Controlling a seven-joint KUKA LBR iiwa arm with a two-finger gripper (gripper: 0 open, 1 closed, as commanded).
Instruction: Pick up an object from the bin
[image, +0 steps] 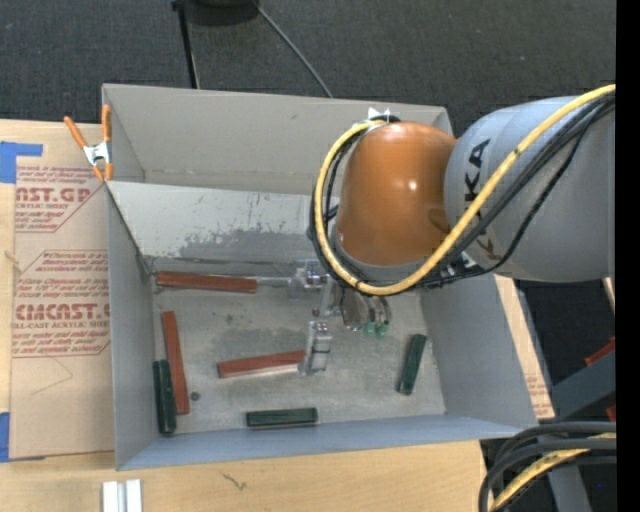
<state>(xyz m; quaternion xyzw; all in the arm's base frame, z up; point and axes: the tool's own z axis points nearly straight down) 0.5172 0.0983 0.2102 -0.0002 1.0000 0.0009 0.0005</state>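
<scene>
Littering the bin (200, 205): red sticks (262, 367), green sticks (411, 363).

the arm (545, 200) is a thick, rounded silver-grey shell with black lettering (478, 168) on its side. a glossy orange dome cover (395, 195) caps the wrist, and a yellow cable (321, 205) with a black one beside it loops round that dome. the gripper (320, 348) is small bare metal, with a green bit (378, 328) close by.

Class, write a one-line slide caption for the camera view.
Gripper at the right end of a red-brown stick in the grey bin, dark green sticks scattered around.
</scene>
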